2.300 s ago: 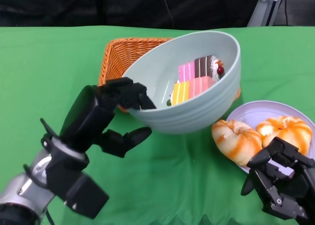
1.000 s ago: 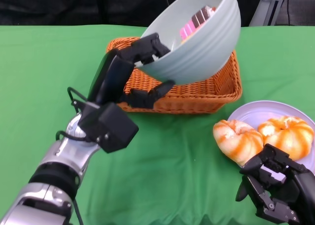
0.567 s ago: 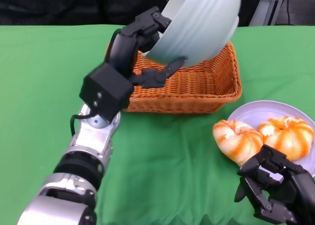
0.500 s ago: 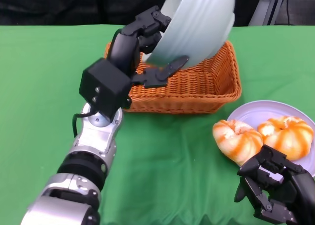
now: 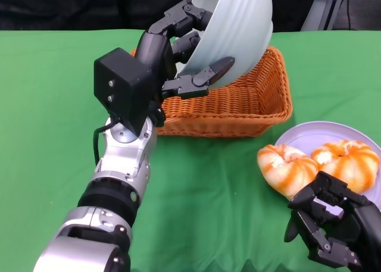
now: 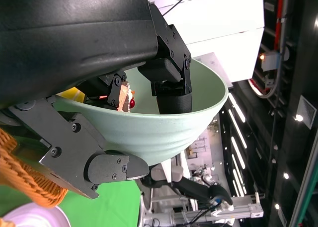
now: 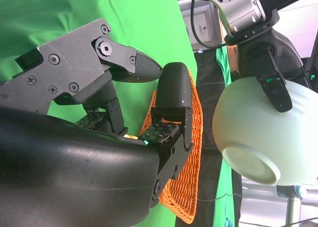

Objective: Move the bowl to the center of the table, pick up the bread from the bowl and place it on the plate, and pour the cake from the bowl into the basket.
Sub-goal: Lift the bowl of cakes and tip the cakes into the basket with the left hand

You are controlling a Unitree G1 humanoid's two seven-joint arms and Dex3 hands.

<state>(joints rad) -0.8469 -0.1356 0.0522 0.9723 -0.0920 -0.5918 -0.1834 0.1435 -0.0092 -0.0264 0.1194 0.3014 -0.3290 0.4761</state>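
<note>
Left hand (image 5: 187, 52) gripping the pale green bowl (image 5: 235, 31) by its rim, fingers inside and thumb pressing underneath. Holding the bowl high above the orange basket (image 5: 238, 105) and tipping it steeply, mouth facing left, toward the left hand. Working on the last step: pouring the cake into the basket. Bread (image 5: 286, 168) sitting already on the plate (image 5: 309, 135) to the right, two orange-striped buns, one hanging partly over the plate's edge. So the bread step looking done.

Peeking into the bowl from the left wrist view: a bit of cake (image 6: 124, 95) showing by the fingers, with a red blob on it. Seemingly not fallen out yet. Inside of the basket mostly hiding behind its front wall, so no telling if anything is lying in there.

Right hand (image 5: 333, 230) resting low near the plate, fingers loosely curled, holding nothing.

Next, probably needing more tipping, keeping the bowl's lip over the middle of the basket so the cake slides in and not past the far wall. Gripping tightly too, since a smooth, tilted bowl could slip.
</note>
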